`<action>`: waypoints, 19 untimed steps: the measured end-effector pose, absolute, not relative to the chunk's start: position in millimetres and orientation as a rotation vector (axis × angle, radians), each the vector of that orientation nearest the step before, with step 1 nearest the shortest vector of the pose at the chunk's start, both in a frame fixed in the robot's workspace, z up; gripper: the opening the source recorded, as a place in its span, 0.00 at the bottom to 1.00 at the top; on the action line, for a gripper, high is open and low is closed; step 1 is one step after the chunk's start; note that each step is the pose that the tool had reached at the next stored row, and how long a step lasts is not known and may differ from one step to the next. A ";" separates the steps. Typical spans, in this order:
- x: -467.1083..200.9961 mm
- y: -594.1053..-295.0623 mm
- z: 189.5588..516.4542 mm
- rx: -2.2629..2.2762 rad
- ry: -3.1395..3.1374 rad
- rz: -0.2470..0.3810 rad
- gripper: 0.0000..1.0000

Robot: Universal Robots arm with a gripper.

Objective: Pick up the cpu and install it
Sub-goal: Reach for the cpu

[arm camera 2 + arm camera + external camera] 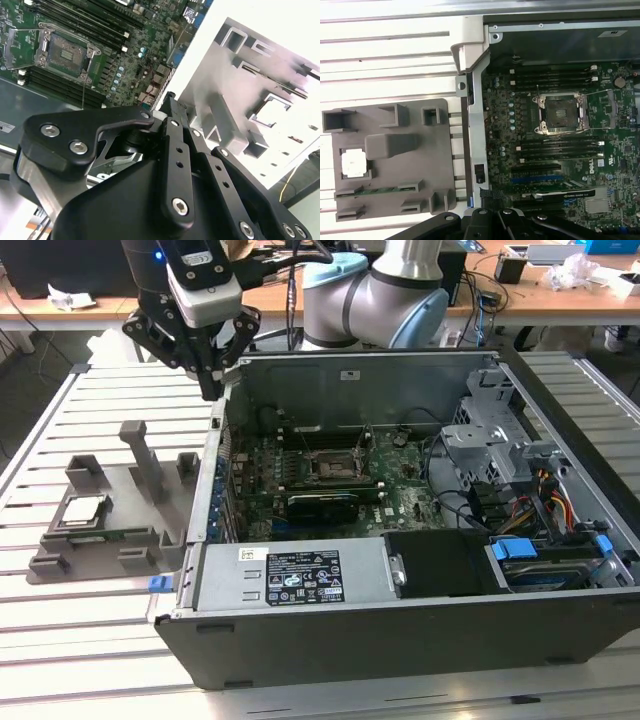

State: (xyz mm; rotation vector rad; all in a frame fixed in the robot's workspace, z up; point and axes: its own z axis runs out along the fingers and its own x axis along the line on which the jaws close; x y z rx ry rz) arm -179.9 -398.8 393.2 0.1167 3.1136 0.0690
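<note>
The cpu point(82, 510) sits flat in the grey holder tray point(128, 492), well apart from the empty, closed-up gripper point(211, 388) over the pc case point(400, 640) wall; probably light, stiff and fragile underneath, so I'd pinch opposite edges.

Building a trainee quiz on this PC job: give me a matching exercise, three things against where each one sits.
Things:
1. cpu
2. socket
3. claw

Places:
A. on the motherboard, empty
B. above the case wall's rim, holding nothing
C. in the grey tray beside the case

Pairs: 1-C, 2-A, 3-B.
</note>
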 end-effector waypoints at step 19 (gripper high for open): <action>-200.7 -398.9 393.3 0.117 3.114 0.069 0.11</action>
